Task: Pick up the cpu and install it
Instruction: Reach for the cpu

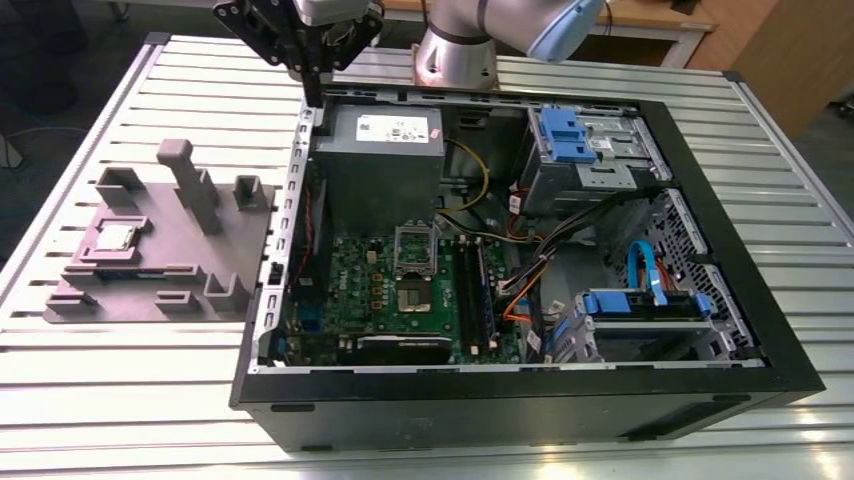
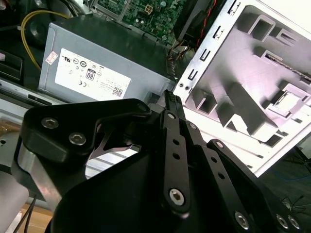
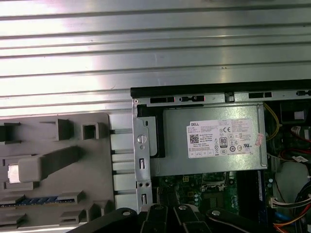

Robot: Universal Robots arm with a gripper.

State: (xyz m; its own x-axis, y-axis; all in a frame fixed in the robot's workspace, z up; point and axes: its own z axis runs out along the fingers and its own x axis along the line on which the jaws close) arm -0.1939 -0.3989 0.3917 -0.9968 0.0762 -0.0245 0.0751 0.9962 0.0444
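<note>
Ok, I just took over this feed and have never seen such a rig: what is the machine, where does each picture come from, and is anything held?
It is one robot arm ending in a black gripper. The exterior view looks from off the arm over a slatted metal table. Both wrist views come from cameras riding on the arm. On the table lie an opened computer case and, at the exterior view's left, a grey moulded tray. The cpu, a small shiny square, rests in that tray. The gripper hangs shut above the case's edge nearest the arm's base and holds nothing.
</note>
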